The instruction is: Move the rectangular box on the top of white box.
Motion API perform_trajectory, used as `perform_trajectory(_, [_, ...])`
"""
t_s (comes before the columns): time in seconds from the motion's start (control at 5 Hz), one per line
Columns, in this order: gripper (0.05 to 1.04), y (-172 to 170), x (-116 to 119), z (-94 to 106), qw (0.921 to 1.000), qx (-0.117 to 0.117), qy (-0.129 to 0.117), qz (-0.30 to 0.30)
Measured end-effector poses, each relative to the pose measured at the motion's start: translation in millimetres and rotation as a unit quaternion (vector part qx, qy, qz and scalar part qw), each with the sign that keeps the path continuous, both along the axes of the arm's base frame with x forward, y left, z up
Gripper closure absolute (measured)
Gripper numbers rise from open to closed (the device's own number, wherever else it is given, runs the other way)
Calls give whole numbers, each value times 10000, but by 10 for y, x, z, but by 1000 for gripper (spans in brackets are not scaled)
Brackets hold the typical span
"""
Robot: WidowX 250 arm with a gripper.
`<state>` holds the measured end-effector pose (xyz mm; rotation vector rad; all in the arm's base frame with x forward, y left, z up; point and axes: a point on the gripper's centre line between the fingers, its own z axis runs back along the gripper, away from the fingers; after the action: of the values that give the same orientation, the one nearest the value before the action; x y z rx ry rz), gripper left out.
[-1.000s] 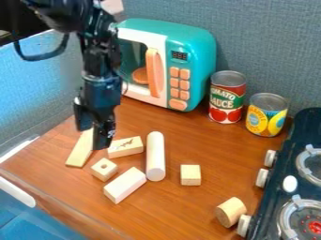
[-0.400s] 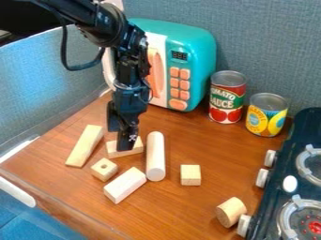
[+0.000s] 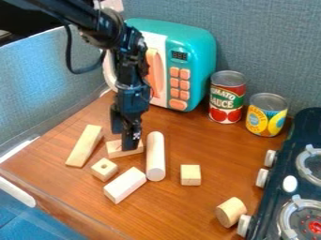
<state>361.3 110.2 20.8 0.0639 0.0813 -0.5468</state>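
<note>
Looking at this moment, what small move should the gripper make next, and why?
Probably ease down slightly around the pale wooden rectangular block before closing. The gripper looks open, with one finger in front of that block, which lies on the table; the white rectangular block nearby has nothing on top.

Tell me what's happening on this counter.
A black robot arm has its gripper down at a rectangular wooden block in front of the toy microwave, apparently to put it on the white block. That isn't done yet: the wooden block lies beside the long cylinder, and nothing sits on the white one.
</note>
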Motion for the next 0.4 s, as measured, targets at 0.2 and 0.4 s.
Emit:
perform_trajectory(0.2, [118, 50, 6, -123, 9999, -103, 90, 66])
perform_trajectory(0.4, [395, 109, 41, -139, 9997, 100, 222, 81])
